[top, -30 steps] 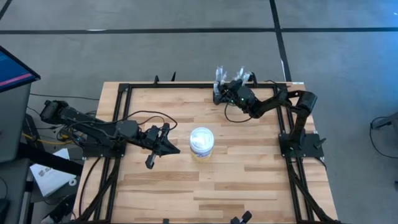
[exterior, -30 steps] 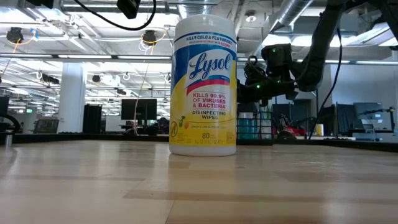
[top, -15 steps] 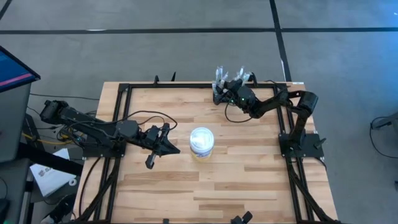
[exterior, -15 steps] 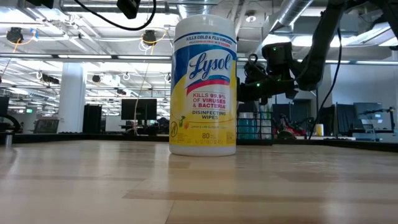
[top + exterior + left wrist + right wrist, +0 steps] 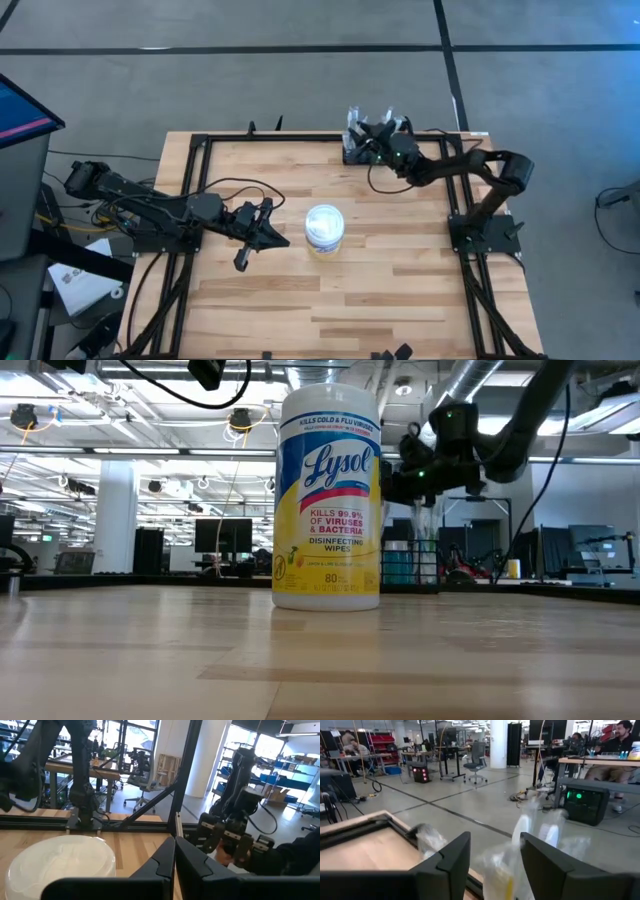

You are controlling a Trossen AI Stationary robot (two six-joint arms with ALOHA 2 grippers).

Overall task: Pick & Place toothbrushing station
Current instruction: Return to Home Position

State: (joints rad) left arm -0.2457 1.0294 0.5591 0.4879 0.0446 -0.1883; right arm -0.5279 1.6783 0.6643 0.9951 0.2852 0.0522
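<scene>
The rack [image 5: 408,565] stands at the desk's [image 5: 400,290] far edge, with wrapped toothbrushes [image 5: 540,832] upright in it. The right claw [image 5: 495,847] hovers just above it, fingers part open, holding nothing. The left claw [image 5: 283,241] waits beside the white tub [image 5: 324,228] at mid-desk, fingers pressed together, empty.

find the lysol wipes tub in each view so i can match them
High view: the Lysol wipes tub at the table's middle, white lid up.
Low view: the tub centre, upright, label facing the camera.
Left wrist view: only its white lid, beside the left gripper.
Right wrist view: not in it.
Shared landmark: the right gripper over the table's far edge, also in the low view.
</scene>
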